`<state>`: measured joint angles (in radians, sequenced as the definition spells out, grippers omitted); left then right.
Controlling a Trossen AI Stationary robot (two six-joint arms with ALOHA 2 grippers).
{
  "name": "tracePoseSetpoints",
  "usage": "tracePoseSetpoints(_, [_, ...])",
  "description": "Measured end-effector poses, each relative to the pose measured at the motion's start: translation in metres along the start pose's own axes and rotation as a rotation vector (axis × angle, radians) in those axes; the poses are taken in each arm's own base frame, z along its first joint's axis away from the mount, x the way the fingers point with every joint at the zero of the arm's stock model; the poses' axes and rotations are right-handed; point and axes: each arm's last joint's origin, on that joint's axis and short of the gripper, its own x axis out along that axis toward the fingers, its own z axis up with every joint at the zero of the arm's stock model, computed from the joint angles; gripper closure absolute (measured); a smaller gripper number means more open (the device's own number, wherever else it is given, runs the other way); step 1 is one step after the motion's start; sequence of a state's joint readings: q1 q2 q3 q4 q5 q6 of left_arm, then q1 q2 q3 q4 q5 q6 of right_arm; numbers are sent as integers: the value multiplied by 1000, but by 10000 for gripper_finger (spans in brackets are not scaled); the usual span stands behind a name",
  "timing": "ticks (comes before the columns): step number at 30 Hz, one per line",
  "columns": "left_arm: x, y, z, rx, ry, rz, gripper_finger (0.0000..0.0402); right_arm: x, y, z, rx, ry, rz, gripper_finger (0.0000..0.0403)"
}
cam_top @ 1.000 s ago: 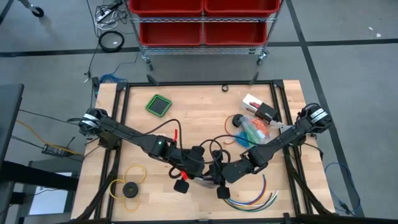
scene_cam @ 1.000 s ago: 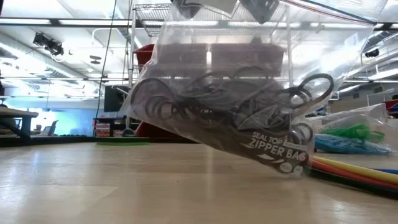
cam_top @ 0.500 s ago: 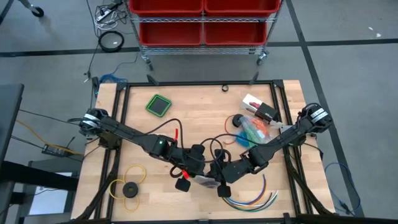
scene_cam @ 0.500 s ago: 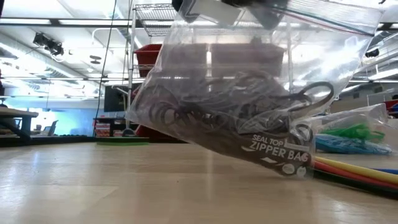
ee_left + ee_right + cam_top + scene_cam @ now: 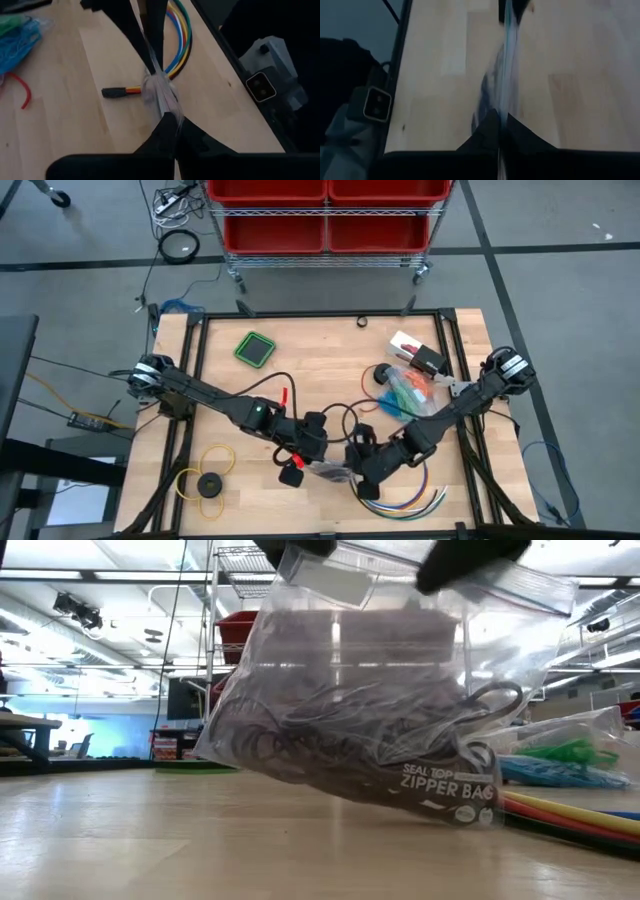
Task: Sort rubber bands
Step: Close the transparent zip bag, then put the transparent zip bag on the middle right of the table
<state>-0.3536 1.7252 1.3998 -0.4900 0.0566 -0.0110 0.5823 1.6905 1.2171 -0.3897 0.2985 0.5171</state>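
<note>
While a clear zipper bag (image 5: pixel 380 710) of dark rubber bands (image 5: pixel 330 740) is hung just above the worktop (image 5: pixel 320 360), its top edge is clamped by the closed left pincer (image 5: pixel 318 463), then the closed right pincer (image 5: pixel 362 476), bands below both.

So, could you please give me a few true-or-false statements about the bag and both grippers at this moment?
1. The clear plastic zipper bag holds dark rubber bands. True.
2. Only the left gripper pinches the bag. False: the right gripper is shut on its top edge too.
3. The bag lies flat on the wooden table. False: it hangs, one corner low.
4. The flat green square object lies apart from both grippers. True.
</note>
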Motion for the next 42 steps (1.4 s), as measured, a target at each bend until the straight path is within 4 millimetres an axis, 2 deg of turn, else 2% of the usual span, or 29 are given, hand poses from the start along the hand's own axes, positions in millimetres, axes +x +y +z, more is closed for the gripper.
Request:
tracePoseSetpoints(22, [-1, -2, -5, -3, 50, -11, 396, -15, 15, -51, 76, 323, -99, 402])
tracePoseSetpoints(26, [-1, 0, -5, 13, 52, 47, 396, -24, 15, -63, 132, 359, -217, 402])
tracePoseSetpoints(29, [-1, 3, -4, 61, 42, 114, 396, -31, 23, -72, 162, 339, -260, 402])
tracePoseSetpoints(35, [-4, 20, 4, 186, -12, 307, 396, -44, 42, -88, 220, 221, -309, 402])
tracePoseSetpoints(39, [-8, 42, 14, 245, -91, 411, 396, -53, 54, -98, 260, 141, -310, 403])
tracePoseSetpoints(42, [-13, 65, 21, 263, -161, 484, 396, -55, 58, -106, 310, 94, -310, 403])
